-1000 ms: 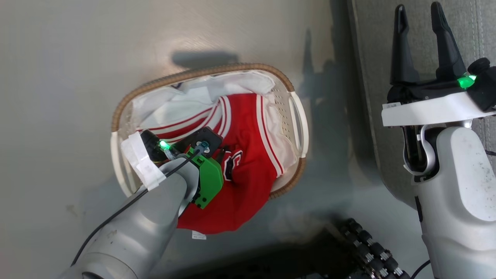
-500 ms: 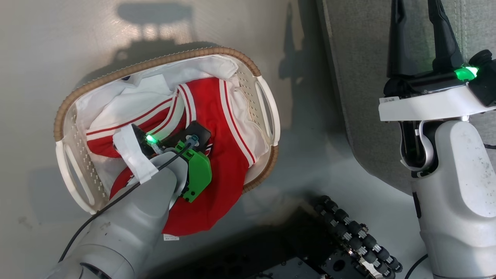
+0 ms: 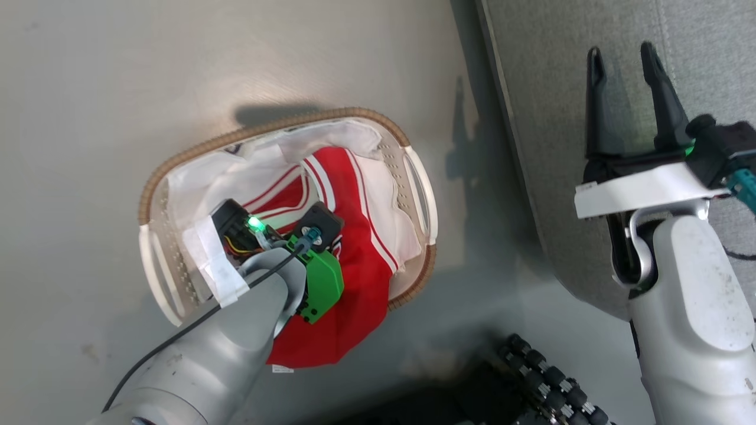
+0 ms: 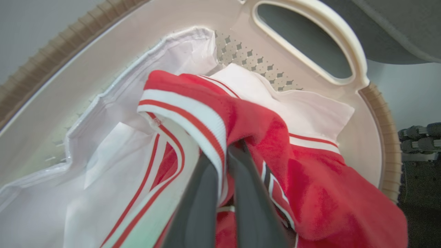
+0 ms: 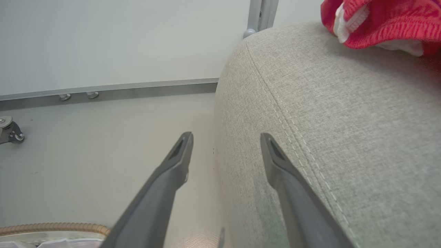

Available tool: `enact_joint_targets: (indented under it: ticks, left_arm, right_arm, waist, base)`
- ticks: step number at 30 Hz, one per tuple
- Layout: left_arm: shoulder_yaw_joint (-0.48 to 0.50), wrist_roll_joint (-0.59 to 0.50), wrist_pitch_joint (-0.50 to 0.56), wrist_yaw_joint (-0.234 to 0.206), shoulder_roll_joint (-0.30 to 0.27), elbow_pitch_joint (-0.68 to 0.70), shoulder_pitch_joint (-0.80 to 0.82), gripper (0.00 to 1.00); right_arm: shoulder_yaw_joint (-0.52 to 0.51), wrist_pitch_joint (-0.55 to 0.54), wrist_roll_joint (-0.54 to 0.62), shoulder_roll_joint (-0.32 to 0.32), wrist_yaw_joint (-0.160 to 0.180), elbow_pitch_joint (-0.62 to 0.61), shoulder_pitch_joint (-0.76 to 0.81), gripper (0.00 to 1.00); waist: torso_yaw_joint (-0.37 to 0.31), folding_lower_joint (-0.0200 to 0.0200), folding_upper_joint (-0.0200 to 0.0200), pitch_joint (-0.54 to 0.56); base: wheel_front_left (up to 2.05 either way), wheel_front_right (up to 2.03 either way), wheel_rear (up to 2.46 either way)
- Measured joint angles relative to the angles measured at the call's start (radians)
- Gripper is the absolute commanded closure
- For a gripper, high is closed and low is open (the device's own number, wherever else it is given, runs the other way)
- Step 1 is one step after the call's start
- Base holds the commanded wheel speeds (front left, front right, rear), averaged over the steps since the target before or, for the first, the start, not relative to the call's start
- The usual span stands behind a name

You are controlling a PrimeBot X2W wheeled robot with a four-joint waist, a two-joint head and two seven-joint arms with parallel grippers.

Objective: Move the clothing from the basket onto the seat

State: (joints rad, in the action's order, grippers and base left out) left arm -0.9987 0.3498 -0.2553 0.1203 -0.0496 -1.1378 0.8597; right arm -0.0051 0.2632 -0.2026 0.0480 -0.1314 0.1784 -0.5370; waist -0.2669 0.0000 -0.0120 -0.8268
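Jersey (image 4: 310, 193) bunched tighter, left gripper (image 4: 223, 153) pinching it; red garment (image 5: 379, 24) on seat (image 5: 344, 120)

One basket (image 4: 103, 55), one liner (image 3: 201, 189), one seat (image 5: 344, 137). Two grippers: left gripper (image 4: 222, 155), right gripper (image 5: 226, 136). Two red garments: basket garment (image 3: 360, 236) mid-frame, seat garment (image 5: 379, 20) upper right.

The basket (image 3: 331, 111) was smooth cream plastic with a slight sheen, its wall perforated and its rim a brown woven-look band. Its liner (image 3: 201, 183) was thin, matt white cloth, much creased. The jersey (image 3: 354, 283) was bright red knitted cloth with ribbed white trim. The fingers (image 4: 196, 206) of the left end effector (image 4: 223, 158) looked like matt dark grey plastic. The seat (image 3: 567, 71) was coarse, light grey woven upholstery with a stitched seam. The floor (image 3: 177, 71) was smooth, pale and faintly glossy. A rail (image 5: 137, 89) looked like satin-finished metal.
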Motion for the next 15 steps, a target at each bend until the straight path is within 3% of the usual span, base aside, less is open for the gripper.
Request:
enact_joint_targets:
  ticks: [7, 15]
  left_arm:
    - [0.004, -0.001, -0.006, 0.002, -0.009, 0.146, -0.043, 1.00]
    - [0.028, -0.041, -0.007, -0.002, -0.095, 0.335, -0.090, 1.00]
  right_arm:
    - [-0.033, 0.000, 0.066, 0.000, 0.000, 0.054, 0.089, 0.00]
    - [-0.035, 0.000, 0.090, 0.000, 0.000, 0.104, 0.202, 0.00]
  waist:
    - [0.050, 0.0000, 0.0000, 0.137]
    - [0.105, -0.0001, 0.0000, 0.326]
  base:
    - [0.00, 0.00, 0.00]
    - [0.00, 0.00, 0.00]
